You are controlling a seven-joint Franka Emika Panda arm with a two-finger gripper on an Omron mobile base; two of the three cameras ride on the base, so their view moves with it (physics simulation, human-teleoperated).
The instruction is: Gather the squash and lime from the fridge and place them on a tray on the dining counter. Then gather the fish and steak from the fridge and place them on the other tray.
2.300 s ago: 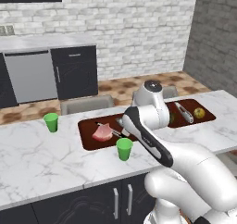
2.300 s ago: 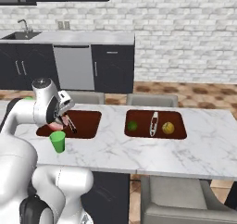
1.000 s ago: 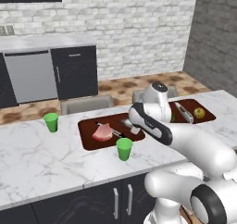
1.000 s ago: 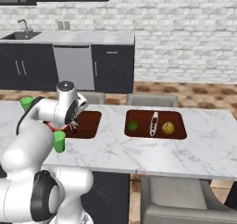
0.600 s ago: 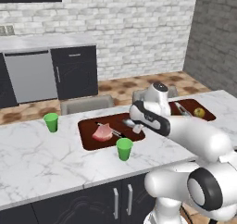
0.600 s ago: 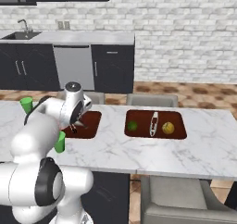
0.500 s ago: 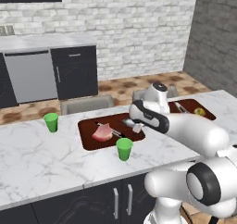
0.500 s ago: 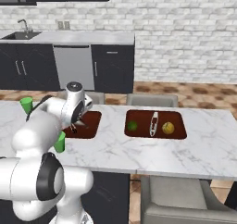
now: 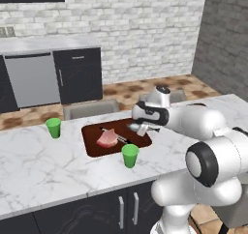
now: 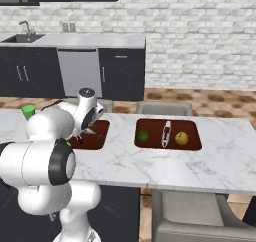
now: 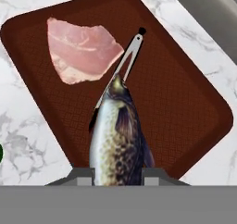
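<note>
My gripper [image 11: 118,174] is shut on the tail end of the silvery-grey fish [image 11: 118,140], which hangs head-first over the near part of a dark red tray [image 11: 185,93]. On that tray lie the pink steak [image 11: 81,49] and a thin dark utensil [image 11: 128,56]. In the left base view the gripper [image 9: 139,127] hovers above the right end of this tray [image 9: 92,148], beside the steak [image 9: 106,138]. The other tray [image 10: 192,143] holds the lime [image 10: 143,135] and the squash [image 10: 181,137]. Both trays sit on the dining counter [image 9: 48,165]. The fridge is out of view.
Two green cups stand on the counter, one [image 9: 130,155] just in front of the tray and one [image 9: 53,127] to its left. A utensil [image 10: 166,132] lies between the lime and squash. Grey chair backs [image 9: 92,109] line the counter's far side.
The arm's upper links have swung to the right and stretched out lower over the counter. The hand, still shut on the fish, has stayed over the steak tray's right end.
</note>
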